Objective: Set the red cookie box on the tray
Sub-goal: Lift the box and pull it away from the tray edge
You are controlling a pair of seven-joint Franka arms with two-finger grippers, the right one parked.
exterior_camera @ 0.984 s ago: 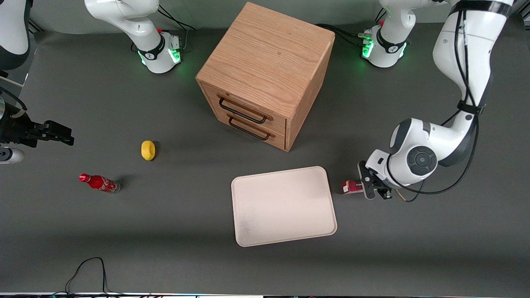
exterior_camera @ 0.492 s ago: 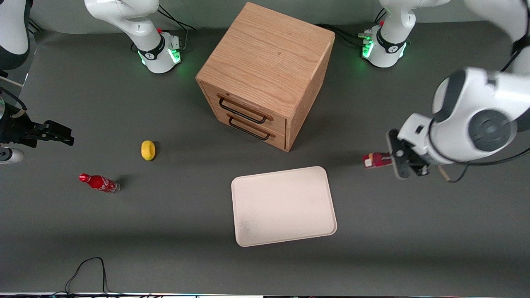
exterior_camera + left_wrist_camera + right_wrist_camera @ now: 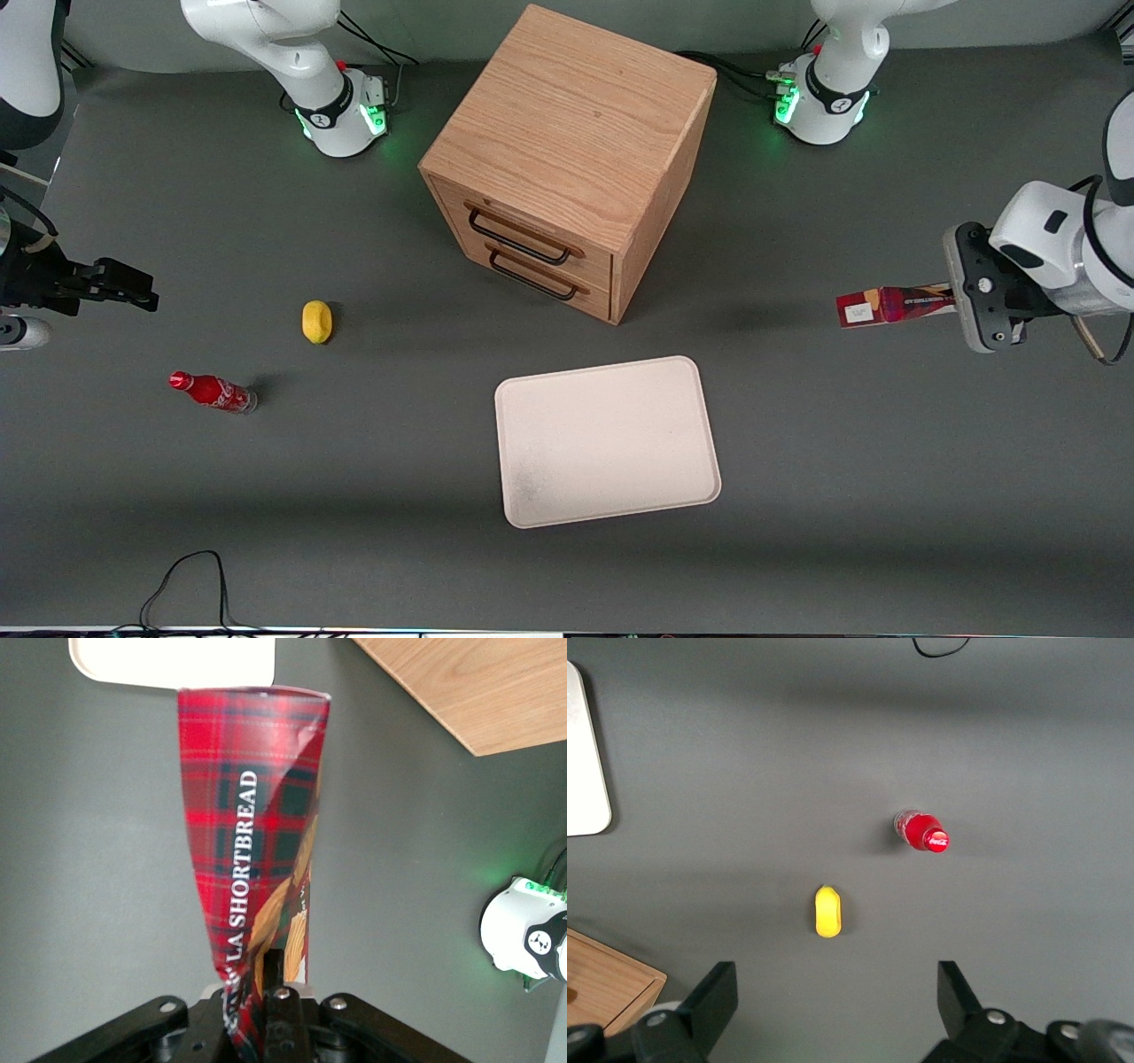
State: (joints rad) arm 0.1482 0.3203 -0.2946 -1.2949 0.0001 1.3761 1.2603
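One slim tartan cardboard box in jaws

gripper aloft, tray unobstructed (cabinet near)

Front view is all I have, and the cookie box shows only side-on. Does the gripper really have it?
Observer: Yes. The left wrist view shows the gripper shut on one end of the cookie box.
Operator: Which way does the free end point?
Observer: Toward the tray, whose edge shows just past that end.
Operator: What's printed on the box?
Observer: Red tartan with white lettering reading SHORTBREAD.
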